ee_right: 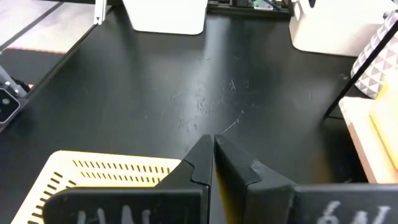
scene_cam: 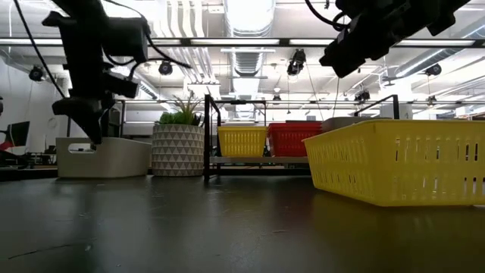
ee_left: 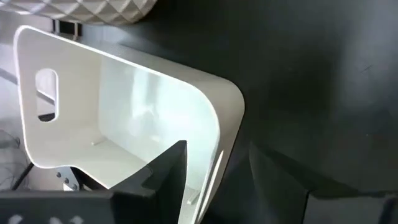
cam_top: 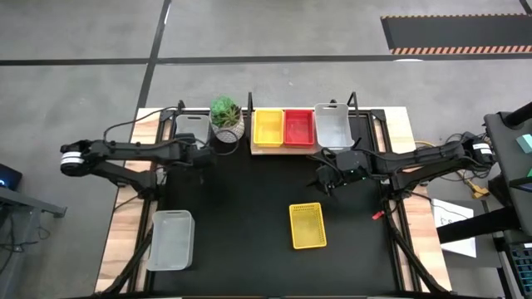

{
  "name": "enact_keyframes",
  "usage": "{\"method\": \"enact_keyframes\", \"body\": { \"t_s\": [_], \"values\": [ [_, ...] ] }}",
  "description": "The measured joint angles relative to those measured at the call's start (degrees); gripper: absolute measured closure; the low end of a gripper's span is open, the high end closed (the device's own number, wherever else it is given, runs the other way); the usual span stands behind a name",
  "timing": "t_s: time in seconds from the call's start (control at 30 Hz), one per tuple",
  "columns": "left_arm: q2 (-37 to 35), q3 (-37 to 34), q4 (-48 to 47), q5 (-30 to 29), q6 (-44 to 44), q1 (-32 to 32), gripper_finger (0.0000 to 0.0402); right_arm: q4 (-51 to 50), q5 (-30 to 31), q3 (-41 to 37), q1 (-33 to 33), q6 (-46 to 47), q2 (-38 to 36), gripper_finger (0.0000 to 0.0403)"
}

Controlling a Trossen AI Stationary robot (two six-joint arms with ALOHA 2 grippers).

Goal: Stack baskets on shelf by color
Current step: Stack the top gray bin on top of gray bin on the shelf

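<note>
Shelf (cam_top: 268, 148) at table's 12 o'clock carries three baskets: yellow basket (cam_top: 268, 127), red basket (cam_top: 299, 127), grey-white basket (cam_top: 332, 126), side by side. Loose yellow basket (cam_top: 307, 225) lies at table's 5 o'clock; a grey-white basket (cam_top: 171, 239) at 8 o'clock; another grey-white basket (cam_top: 192, 127) at 11 o'clock, beside plant pot (cam_top: 225, 119). Left gripper (cam_top: 202, 155) straddles that basket's rim, fingers (ee_left: 163, 174) parted, one inside, one outside. Right gripper (cam_top: 327, 178) hovers at centre-right, fingers pressed together, holding nothing.

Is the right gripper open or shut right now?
Shut: the right gripper shows its two dark fingers pressed together with nothing between them, above the yellow basket.
</note>
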Motion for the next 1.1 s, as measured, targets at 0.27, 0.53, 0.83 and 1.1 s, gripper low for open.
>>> {"method": "enact_keyframes", "body": {
  "t_s": [0.27, 0.53, 0.83, 1.1],
  "values": [
    [4.79, 0.11, 1.35, 1.14, 1.36, 0.15, 0.0242, -0.03, 0.08, -0.69, 0.13, 0.7, 0.0, 0.0394],
    [6.02, 0.38, 1.55, 3.58, 1.46, 0.13, 0.0307, -0.5, 0.08, -0.72, 0.26, 0.7, 0.0, 0.0394],
    [5.96, 3.32, 1.77, 15.67, 0.37, 0.09, 0.0396, -1.29, 0.03, -0.72, 0.39, 1.07, 0.0, 0.0394],
    [6.02, 7.33, 2.02, 24.93, -4.46, -1.6, 0.0389, -1.61, -0.01, -0.72, 0.5, 1.38, 0.0, 0.0394]
  ]
}}
